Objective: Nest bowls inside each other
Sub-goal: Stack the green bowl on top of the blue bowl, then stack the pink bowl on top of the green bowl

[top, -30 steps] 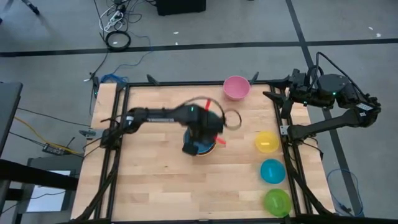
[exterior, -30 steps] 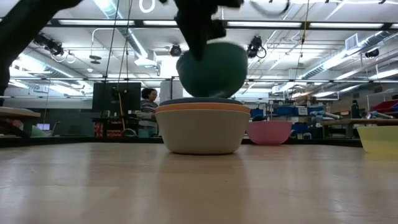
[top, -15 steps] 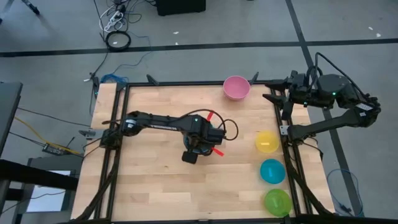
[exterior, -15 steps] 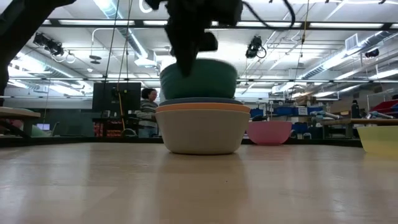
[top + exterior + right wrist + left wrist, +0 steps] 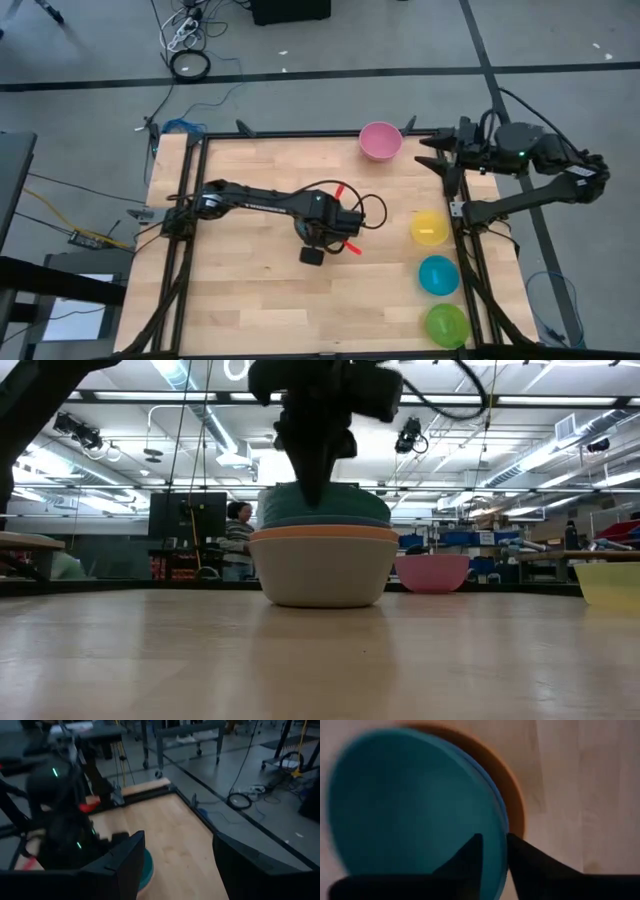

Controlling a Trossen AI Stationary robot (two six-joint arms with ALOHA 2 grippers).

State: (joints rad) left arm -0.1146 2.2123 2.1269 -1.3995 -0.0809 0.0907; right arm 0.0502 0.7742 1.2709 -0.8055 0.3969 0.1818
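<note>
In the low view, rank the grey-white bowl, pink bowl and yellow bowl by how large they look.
1. grey-white bowl, looks largest, though it sits nearest the camera.
2. pink bowl, clearly smaller, farther back.
3. yellow bowl, cut off at the picture's edge, so its rank against the pink one is unsure.

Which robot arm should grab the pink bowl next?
Probably the right. The right gripper hangs open near the pink bowl, while the left gripper is busy at the teal bowl on the stack.
</note>
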